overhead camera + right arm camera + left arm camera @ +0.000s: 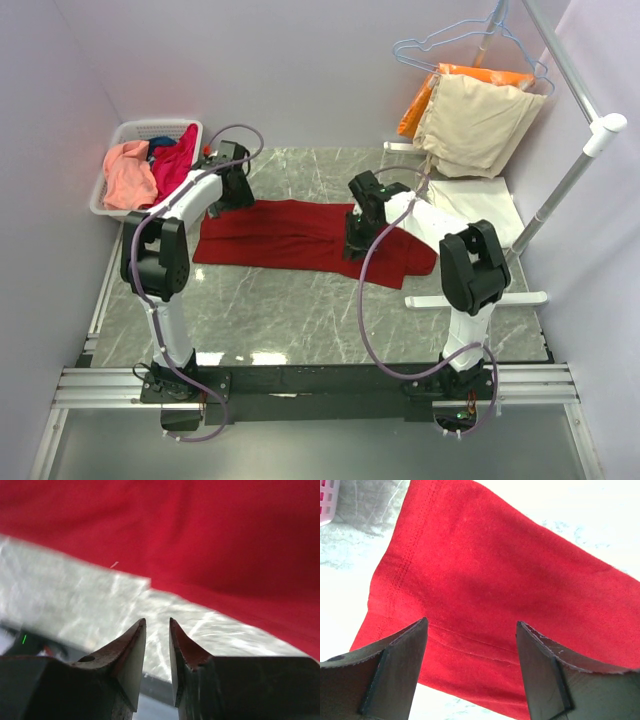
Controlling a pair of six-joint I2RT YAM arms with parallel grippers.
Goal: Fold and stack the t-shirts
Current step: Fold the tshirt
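Nearest the lens, along the bottom of the top view: arm bases bolted to a rail. Beyond them, filling mid-frame, marbled bench. Across its centre, dark red t-shirt, lying flat as a long band, seemingly part-folded, not yet stacked. At right of frame, cream-white t-shirt, flat, partly under the right arm. At upper left, basket holding salmon-pink t-shirt and magenta t-shirt. Over the red cloth's left end, left gripper, jaws spread wide, gripping nothing. Low near an edge of the red cloth, right gripper, jaws parted only narrowly, nothing between them, bare bench showing through the gap.

Likely trouble: cloth clinging to a right jaw and riding up with the arm, spoiling the fold. Equally possible: left jaws closing on the top layer alone, pulling the layers out of line. Also worth watching: cable loop crossing the red cloth, and the right arm above the cream-white cloth, either able to drag fabric askew.
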